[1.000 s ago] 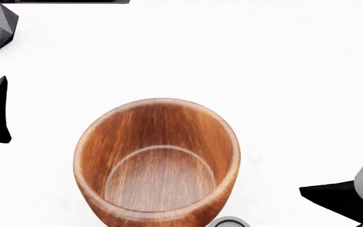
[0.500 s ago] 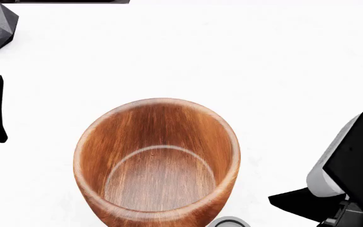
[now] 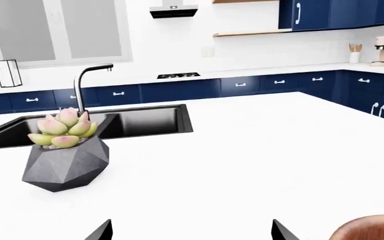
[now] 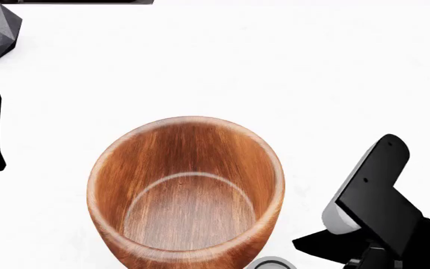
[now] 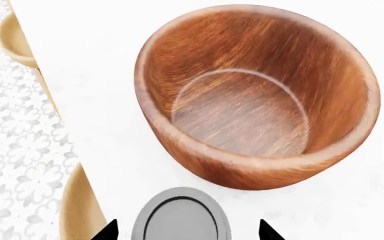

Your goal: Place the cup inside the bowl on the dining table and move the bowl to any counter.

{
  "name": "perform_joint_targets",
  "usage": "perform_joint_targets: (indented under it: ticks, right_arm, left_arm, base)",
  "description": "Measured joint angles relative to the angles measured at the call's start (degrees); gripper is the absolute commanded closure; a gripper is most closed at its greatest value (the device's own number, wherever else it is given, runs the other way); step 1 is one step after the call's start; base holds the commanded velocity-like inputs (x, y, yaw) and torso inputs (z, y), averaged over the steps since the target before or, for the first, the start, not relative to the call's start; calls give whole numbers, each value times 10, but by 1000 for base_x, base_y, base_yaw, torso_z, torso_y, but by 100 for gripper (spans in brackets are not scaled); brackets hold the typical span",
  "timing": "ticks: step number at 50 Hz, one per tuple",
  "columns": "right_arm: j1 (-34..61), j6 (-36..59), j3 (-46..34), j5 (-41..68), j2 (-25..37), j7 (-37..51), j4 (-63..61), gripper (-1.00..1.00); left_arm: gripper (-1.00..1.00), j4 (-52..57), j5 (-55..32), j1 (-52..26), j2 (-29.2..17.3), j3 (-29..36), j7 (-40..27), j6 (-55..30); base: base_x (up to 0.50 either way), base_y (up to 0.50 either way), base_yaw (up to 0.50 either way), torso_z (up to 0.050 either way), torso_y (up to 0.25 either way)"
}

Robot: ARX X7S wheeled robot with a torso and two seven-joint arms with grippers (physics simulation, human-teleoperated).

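Note:
The reddish-brown wooden bowl [image 4: 185, 190] stands upright and empty on the white dining table [image 4: 275, 73]; its inside also shows in the right wrist view [image 5: 259, 95]. The cup stands just beside the bowl at the table's near edge; only its grey lid [image 5: 182, 217] shows, cut off in the head view [image 4: 271, 263]. My right gripper [image 5: 186, 232] is open above the cup, one fingertip on each side of the lid. My left gripper [image 3: 192, 232] is open with nothing between its fingers, left of the bowl. The bowl's rim [image 3: 372, 227] shows at the edge of the left wrist view.
A dark grey faceted planter [image 3: 65, 165] with a succulent stands at the table's far left, next to a black sink [image 3: 132, 122] and tap. A counter [image 3: 259, 74] with blue cabinets runs along the back wall. Tan chair backs [image 5: 78, 205] stand by the table's near edge.
My right arm has swung in from the right edge toward the bowl and the cup. The left gripper has barely shifted. Bowl and cup have not moved.

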Motion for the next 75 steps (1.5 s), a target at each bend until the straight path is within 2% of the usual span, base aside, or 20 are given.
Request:
perform_joint_targets:
  ticks: [25, 26, 39, 50, 61, 75]
  right_arm:
    - [-29, -30, -43, -30, -10, -9, 11, -100]
    - [-29, -31, -44, -30, -9, -8, 11, 100]
    - [-28, -31, -30, -1, 1, 7, 4, 100]
    - [0, -18, -3, 82, 17, 43, -4, 100]
    - [69, -28, 17, 173, 8, 84, 13, 100]
    - [196, -48, 12, 188, -39, 94, 82, 100]
  left_arm:
    - [-100, -2, -3, 4, -1, 3, -3, 7]
    - [-100, -2, -4, 4, -1, 3, -3, 8]
    - [-100, -4, -6, 8, -6, 3, -1, 13]
    - [-100, -3, -9, 8, -7, 4, -2, 13]
    - [-100, -2, -9, 3, -4, 11, -8, 11]
    - [-100, -6, -11, 10, -6, 12, -8, 16]
  base:
    - [0, 0, 0, 0, 0]
    - [0, 0, 0, 0, 0]
    - [0, 0, 0, 0, 0]
    - [0, 0, 0, 0, 0]
    - [0, 0, 0, 0, 0]
    - [0, 0, 0, 0, 0]
